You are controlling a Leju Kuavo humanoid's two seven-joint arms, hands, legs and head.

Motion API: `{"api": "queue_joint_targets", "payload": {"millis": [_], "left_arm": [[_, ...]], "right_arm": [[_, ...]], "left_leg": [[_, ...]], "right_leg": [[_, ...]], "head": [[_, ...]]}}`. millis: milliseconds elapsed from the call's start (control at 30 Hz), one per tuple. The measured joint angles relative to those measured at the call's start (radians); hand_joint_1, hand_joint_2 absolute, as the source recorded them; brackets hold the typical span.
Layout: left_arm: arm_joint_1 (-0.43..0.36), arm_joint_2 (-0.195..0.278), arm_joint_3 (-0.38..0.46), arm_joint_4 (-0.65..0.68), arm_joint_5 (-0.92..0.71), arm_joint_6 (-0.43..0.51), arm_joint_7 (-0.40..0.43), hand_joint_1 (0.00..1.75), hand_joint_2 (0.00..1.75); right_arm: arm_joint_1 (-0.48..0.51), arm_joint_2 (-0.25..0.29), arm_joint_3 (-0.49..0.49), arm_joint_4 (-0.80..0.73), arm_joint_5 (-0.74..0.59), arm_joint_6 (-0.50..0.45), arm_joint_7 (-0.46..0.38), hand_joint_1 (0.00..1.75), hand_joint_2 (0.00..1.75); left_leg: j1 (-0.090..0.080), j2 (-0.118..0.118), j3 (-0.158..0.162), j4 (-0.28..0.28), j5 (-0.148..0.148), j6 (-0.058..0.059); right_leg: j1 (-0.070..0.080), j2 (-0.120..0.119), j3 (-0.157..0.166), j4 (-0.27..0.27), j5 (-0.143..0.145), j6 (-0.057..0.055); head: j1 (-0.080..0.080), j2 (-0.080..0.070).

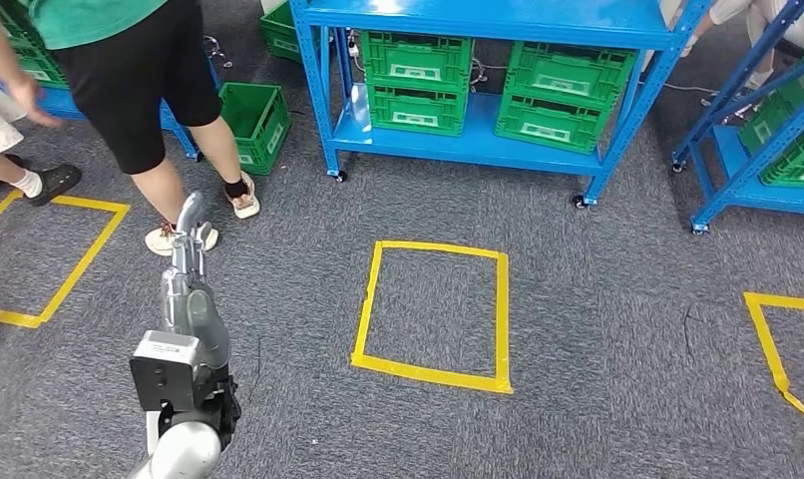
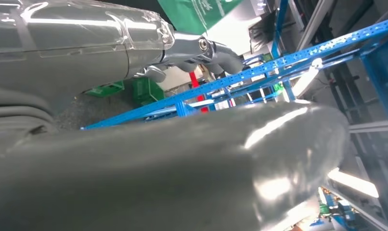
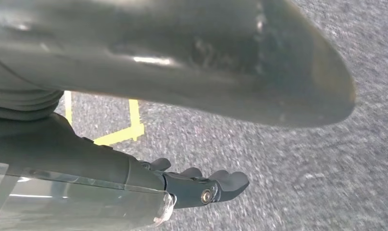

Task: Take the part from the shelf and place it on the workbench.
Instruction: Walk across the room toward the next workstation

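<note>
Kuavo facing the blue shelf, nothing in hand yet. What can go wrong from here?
1. A person stands on the carpet just ahead of the raised left hand; walking or swinging forward may hit their legs.
2. The shelf stands on casters; pulling at a green crate could roll it.
3. No part is visible in the crates from here, so the reach may be misjudged.

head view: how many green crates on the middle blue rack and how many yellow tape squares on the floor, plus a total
green crates on the middle rack: 4
yellow tape squares on the floor: 3, two of them cut off by the picture's edges
total: 7
</note>
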Motion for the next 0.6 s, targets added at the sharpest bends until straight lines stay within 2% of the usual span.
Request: {"api": "queue_joint_targets", "payload": {"millis": [33, 67, 100, 133, 200, 233, 267, 300, 367, 433, 600], "left_arm": [[0.0, 0.0, 0.0, 0.001, 0.0, 0.0, 0.0, 0.0, 0.0], [0.001, 0.0, 0.0, 0.003, 0.0, 0.0, 0.001, 0.0, 0.0], [0.001, 0.0, 0.0, 0.004, 0.0, 0.0, 0.002, 0.0, 0.0], [0.001, 0.001, 0.0, 0.004, 0.002, 0.0, 0.003, 0.0, 0.0], [0.001, 0.002, 0.0, 0.005, 0.011, 0.0, 0.003, 0.0, 0.0], [0.001, 0.002, 0.0, 0.006, 0.016, 0.0, 0.002, 0.0, 0.0], [0.001, 0.003, 0.0, 0.007, 0.02, 0.0, 0.0, 0.0, 0.0], [0.001, 0.003, -0.001, 0.007, 0.023, 0.0, -0.001, 0.0, 0.0], [0.001, 0.004, -0.001, 0.008, 0.027, 0.0, -0.006, 0.0, 0.0], [0.001, 0.004, -0.001, 0.008, 0.029, 0.0, -0.01, 0.0, 0.0], [0.0, 0.004, -0.001, 0.008, 0.029, 0.0, -0.017, 0.0, 0.0]], "right_arm": [[-0.001, 0.0, 0.0, 0.0, 0.0, 0.0, 0.0, 0.0, 0.0], [-0.001, 0.0, 0.0, 0.0, 0.0, 0.0, 0.0, 0.0, 0.0], [0.0, 0.0, 0.0, 0.0, 0.0, 0.0, 0.0, 0.0, 0.0], [0.001, 0.0, 0.0, 0.0, 0.0, 0.0, 0.0, 0.0, 0.0], [0.002, 0.001, 0.0, 0.0, 0.0, 0.0, 0.0, 0.0, 0.0], [0.001, 0.001, 0.0, 0.0, 0.0, 0.0, 0.0, 0.0, 0.0], [-0.001, 0.0, 0.0, 0.0, 0.0, 0.0, 0.0, 0.0, 0.0], [-0.002, 0.0, 0.0, 0.0, -0.001, 0.0, 0.0, 0.0, 0.0], [-0.002, -0.001, 0.001, 0.001, -0.001, 0.0, 0.0, 0.0, 0.0], [-0.001, 0.0, 0.002, 0.0, -0.001, 0.0, 0.0, 0.0, 0.0], [-0.003, -0.001, 0.01, 0.0, -0.001, 0.0, 0.0, 0.0, 0.0]], "left_leg": [[0.002, 0.0, -0.05, 0.073, -0.021, -0.003], [0.005, 0.0, -0.097, 0.132, -0.029, -0.006], [0.007, 0.0, -0.13, 0.158, -0.016, -0.009], [0.01, 0.0, -0.145, 0.148, 0.02, -0.012], [0.015, 0.002, -0.131, 0.051, 0.122, -0.017], [0.015, 0.004, -0.119, 0.004, 0.158, -0.019], [0.014, 0.005, -0.108, -0.029, 0.17, -0.016], [0.014, 0.005, -0.104, -0.042, 0.167, -0.011], [0.014, 0.003, -0.1, -0.055, 0.158, 0.001], [0.014, 0.0, -0.1, -0.056, 0.157, 0.004], [0.009, 0.0, -0.095, -0.056, 0.149, 0.017]], "right_leg": [[0.0, 0.0, 0.006, -0.001, -0.004, -0.002], [0.0, 0.0, 0.011, -0.001, -0.009, -0.003], [-0.001, 0.001, 0.019, -0.001, -0.015, -0.002], [-0.002, 0.002, 0.028, 0.0, -0.022, 0.001], [-0.006, 0.005, 0.05, 0.002, -0.04, 0.01], [-0.006, 0.008, 0.056, 0.006, -0.048, 0.017], [-0.006, 0.01, 0.058, 0.01, -0.054, 0.024], [-0.004, 0.012, 0.056, 0.014, -0.059, 0.026], [-0.002, 0.014, 0.052, 0.016, -0.061, 0.02], [-0.001, 0.014, 0.053, 0.014, -0.057, 0.01], [-0.002, 0.013, 0.058, 0.012, -0.051, 0.004]], "head": [[-0.002, 0.0], [-0.002, 0.0], [-0.002, 0.0], [-0.002, 0.0], [-0.002, 0.0], [-0.003, 0.0], [-0.005, 0.0], [-0.006, 0.0], [-0.008, 0.0], [-0.007, 0.0], [-0.007, 0.0]]}}
